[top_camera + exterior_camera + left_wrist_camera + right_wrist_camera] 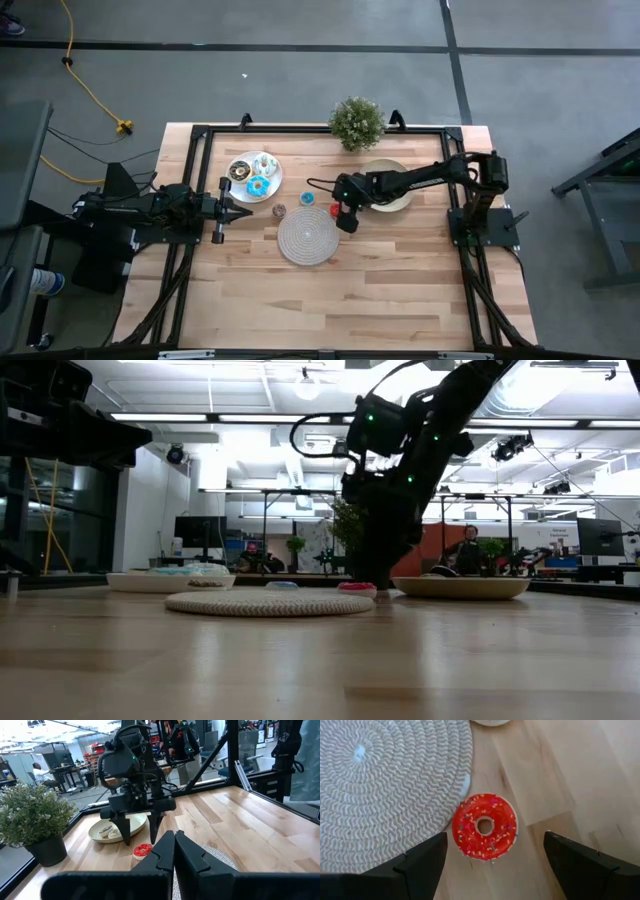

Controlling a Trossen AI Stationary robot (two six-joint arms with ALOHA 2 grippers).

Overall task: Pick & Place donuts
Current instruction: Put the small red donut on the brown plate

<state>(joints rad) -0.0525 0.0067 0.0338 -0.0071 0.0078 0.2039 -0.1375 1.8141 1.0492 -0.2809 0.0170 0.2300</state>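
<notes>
Woven mat: big round pale coiled-rope mat (307,236) near the middle of the light wooden slat table (400,290); nothing lies on it.
Red donut: small ring donut with red icing and coloured sprinkles (485,826) flat on bare wood, at about 1 o'clock from the mat centre, its edge just beside the mat rim; whether it touches the rim cannot be told.
Right gripper: right gripper (490,857) hangs directly over the red donut, fingers spread wide on either side of it and touching nothing; claw released.
Brown donut: small brown-iced ring (280,210) on the wood at about 10 o'clock from the mat.
Blue donut: small blue-iced ring (307,198) on the wood at about 12 o'clock from the mat.
Left gripper: left gripper (245,212) waits just beyond the brown donut at 9 to 10 o'clock, fingers pressed together; claw clenched on nothing.
White plate: round white plate (238,185) at 10 to 11 o'clock from the mat, carrying several donuts, one iced bright blue (258,186).
Cream plate: round cream-yellow plate (395,202) at 2 o'clock, partly under the right arm, with pale donuts (106,831) on it.
Plant: small bushy green plant in a dark pot (356,123) at the far table edge, about 12 to 1 o'clock.
</notes>
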